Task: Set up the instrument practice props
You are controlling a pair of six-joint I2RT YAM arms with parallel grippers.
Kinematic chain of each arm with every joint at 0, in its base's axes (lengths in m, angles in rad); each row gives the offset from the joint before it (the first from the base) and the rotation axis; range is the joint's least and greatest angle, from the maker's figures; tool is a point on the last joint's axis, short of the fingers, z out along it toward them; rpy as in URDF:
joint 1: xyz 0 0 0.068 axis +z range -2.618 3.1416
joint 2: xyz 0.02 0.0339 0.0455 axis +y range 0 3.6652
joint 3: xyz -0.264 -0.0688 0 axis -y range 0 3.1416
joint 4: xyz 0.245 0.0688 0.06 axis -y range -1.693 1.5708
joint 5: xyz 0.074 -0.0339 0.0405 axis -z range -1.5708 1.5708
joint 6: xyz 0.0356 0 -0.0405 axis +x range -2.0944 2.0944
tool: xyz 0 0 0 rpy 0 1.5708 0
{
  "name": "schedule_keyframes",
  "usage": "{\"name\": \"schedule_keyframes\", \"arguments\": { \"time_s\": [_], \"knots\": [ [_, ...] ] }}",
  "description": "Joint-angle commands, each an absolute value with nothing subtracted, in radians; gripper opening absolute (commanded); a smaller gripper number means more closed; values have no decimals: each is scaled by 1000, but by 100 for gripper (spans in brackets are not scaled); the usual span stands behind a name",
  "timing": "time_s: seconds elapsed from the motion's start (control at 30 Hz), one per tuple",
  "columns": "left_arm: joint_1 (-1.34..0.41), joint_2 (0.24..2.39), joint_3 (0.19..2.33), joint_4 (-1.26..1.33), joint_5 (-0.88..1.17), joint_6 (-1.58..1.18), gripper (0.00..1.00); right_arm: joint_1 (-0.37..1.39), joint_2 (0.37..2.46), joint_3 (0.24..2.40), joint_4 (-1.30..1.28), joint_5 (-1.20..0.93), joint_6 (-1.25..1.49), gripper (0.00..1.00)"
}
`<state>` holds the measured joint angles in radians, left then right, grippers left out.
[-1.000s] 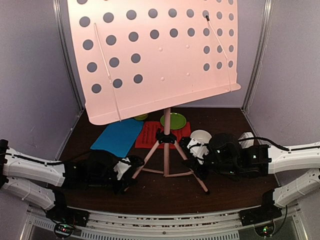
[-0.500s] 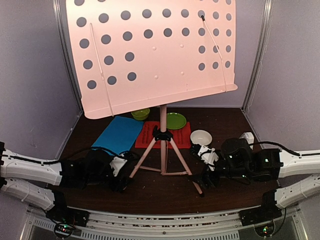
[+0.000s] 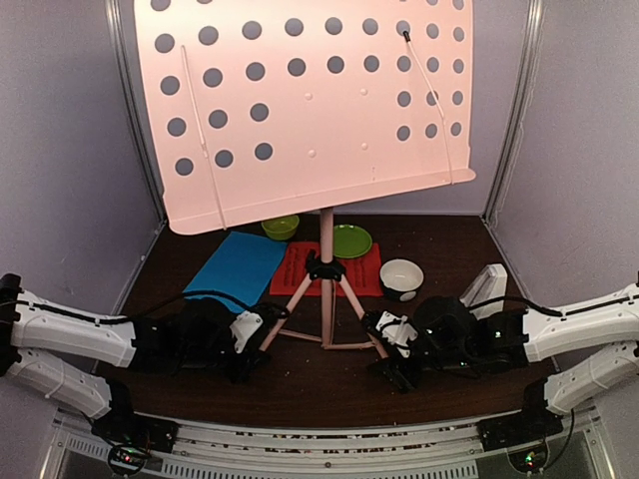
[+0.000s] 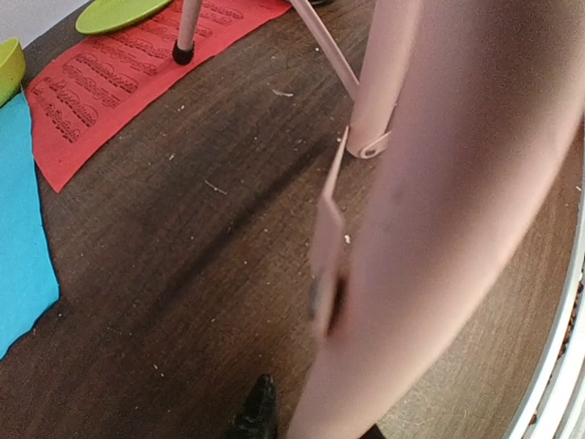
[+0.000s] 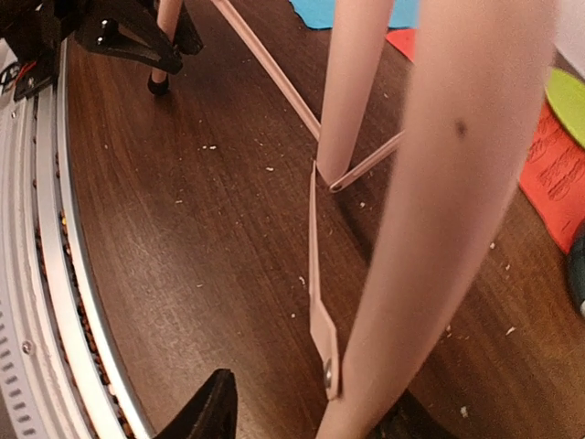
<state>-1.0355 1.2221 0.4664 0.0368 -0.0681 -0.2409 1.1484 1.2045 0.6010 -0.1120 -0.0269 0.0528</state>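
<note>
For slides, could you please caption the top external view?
Left pincer and right pincer at front legs of the pink music stand.

You've got a green bowl (image 3: 281, 227) and green plate (image 3: 351, 239) far back on the table (image 3: 329, 384), with a white bowl (image 3: 400, 278) nearer, right.

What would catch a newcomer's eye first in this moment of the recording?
The pale pink music stand, its hole-dotted desk filling the upper half of the top view above thin tripod legs. Next, the left gripper and right gripper, each low at a front leg, and the blue sheet and red sheet lying flat beyond the legs.
</note>
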Motion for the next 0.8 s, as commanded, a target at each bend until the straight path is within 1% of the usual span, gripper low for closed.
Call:
{"name": "schedule_keyframes", "arguments": {
  "time_s": [0.0, 0.1, 0.17, 0.2, 0.23, 0.43, 0.53, 0.67, 0.77],
  "knots": [
    [-1020, 1219, 481, 77, -74, -274, 17, 1142, 1219, 570, -54, -25, 67, 44],
    [-1020, 1185, 455, 62, -83, -285, 6, 1141, 1217, 555, -51, -4, 81, 26],
    [-1020, 1169, 443, 46, -91, -293, 2, 1140, 1215, 550, -60, 5, 93, 12],
    [-1020, 1162, 438, 35, -95, -298, 0, 1140, 1213, 549, -70, 8, 102, 3],
    [-1020, 1154, 434, 25, -99, -300, 0, 1140, 1210, 548, -79, 11, 109, 0],
    [-1020, 1104, 407, -18, -139, -315, 0, 1140, 1155, 516, -132, 31, 158, 0],
    [-1020, 1084, 396, -81, -193, -337, 0, 1140, 1125, 501, -144, 32, 195, 0],
    [-1019, 1030, 354, -97, -221, -404, 0, 1143, 1123, 499, -181, -12, 257, 0],
    [-1019, 1013, 342, -85, -220, -401, 0, 1159, 1126, 467, -150, -26, 283, 0]
  ]
}}
